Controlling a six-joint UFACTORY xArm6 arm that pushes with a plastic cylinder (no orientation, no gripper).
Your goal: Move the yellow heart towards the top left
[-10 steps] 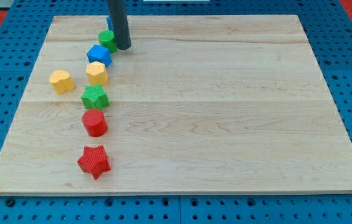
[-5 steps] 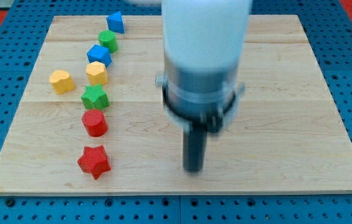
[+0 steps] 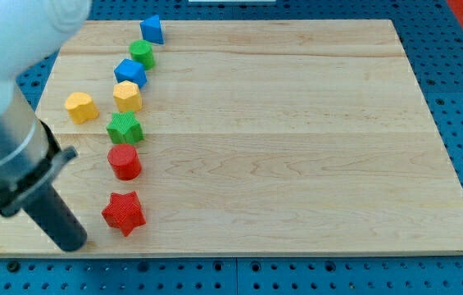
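My tip (image 3: 71,243) is resting near the bottom left corner of the wooden board (image 3: 297,147), close to the board's bottom edge. The arm carries no gripper; it is ending in a plain dark rod, so there is nothing to open, close or grip with. The rod is slanting up toward the view's left into a large white and grey arm housing (image 3: 2,106) that is covering the left edge of the board.

The tip is standing just to the view's left of the red star (image 3: 124,213), apart from it and not touching it.

The yellow heart (image 3: 81,106) is lying near the left edge of the board, in the upper half, well above the tip. It is sitting apart from the other blocks, to the view's left of the yellow hexagon-like block (image 3: 128,96).

The remaining blocks are forming a loose column running from the top edge toward the bottom edge:
- blue triangular block (image 3: 152,29), nearest the top edge;
- green cylinder-like block (image 3: 142,54), just below it;
- blue block (image 3: 130,72), shape unclear, touching or nearly touching the yellow hexagon-like block below;
- green star (image 3: 124,129);
- red cylinder (image 3: 124,161), just below the green star;
- the red star, nearest the bottom edge.
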